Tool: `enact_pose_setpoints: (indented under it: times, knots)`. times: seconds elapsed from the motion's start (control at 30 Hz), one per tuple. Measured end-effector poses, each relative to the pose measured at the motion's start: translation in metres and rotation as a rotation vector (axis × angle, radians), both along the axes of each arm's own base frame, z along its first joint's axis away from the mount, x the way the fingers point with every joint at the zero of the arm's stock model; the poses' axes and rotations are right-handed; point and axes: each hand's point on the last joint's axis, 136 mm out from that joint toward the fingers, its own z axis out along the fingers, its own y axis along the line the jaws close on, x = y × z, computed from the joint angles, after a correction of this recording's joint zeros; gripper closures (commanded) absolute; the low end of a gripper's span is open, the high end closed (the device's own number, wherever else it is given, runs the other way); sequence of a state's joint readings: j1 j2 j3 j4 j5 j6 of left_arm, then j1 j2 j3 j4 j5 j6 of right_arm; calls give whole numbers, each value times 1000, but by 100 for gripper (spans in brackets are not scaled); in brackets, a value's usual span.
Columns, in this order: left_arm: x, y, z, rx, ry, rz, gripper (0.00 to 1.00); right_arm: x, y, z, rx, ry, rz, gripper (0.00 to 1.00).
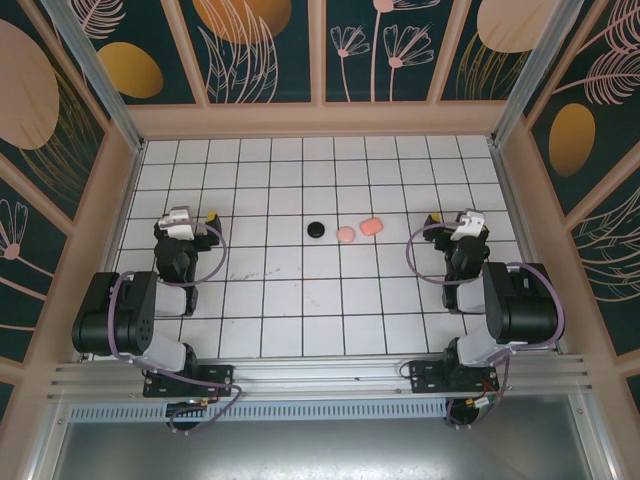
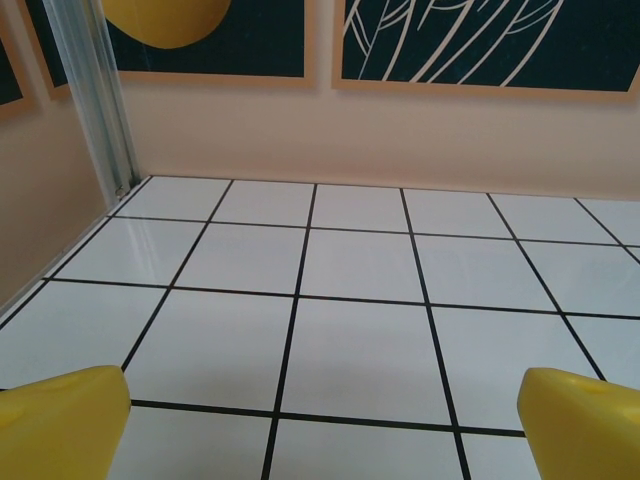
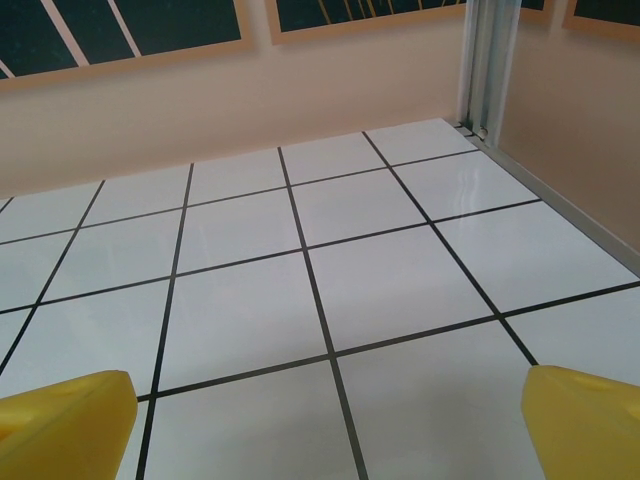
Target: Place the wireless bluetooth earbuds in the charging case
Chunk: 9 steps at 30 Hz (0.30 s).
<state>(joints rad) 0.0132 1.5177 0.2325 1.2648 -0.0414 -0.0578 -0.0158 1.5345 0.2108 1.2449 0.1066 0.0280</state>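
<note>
Both of my grippers are hanging empty and wide open. My left gripper (image 2: 320,432) is spreading its yellow fingertips (image 2: 60,425) far apart, one at each lower corner of the left wrist view. Between them is only the white gridded table (image 2: 350,270). My right gripper (image 3: 320,425) is holding the same pose in the right wrist view, with one yellow tip at the lower left and one at the lower right, and it is gripping nothing.

In the top view, my left gripper (image 1: 211,214) is sitting at the middle left of the frame and my right gripper (image 1: 436,217) at the middle right. Three small things are lying in a short row just above the centre of the frame, between the two grippers and well apart from both. The small round black plastic piece (image 1: 316,230) is on the left. The pale pink rounded plastic piece (image 1: 346,234) is lying near it to the right, and the coral-pink rounded plastic piece (image 1: 371,227) is just beside that one. I cannot tell whether the two pink ones are touching. All three are too small for me to tell earbud from case.
</note>
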Motion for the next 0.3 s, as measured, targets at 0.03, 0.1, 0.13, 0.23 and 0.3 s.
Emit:
enact_pose_setpoints:
  times: [0.03, 0.1, 0.13, 0.23, 0.3]
  knots:
    - [0, 0, 0, 0, 1, 0, 1, 0, 0, 0, 0, 0, 0, 1]
    - [0, 0, -1, 0, 2, 0, 1, 0, 0, 0, 0, 0, 0, 1]
    - [0, 0, -1, 0, 3, 0, 1, 0, 1, 0, 0, 0, 7, 1]
    - [0, 0, -1, 0, 5, 0, 1, 3, 6, 0, 6, 6, 42, 1]
    - [0, 0, -1, 0, 5, 0, 1, 3, 7, 0, 8, 6, 55, 1]
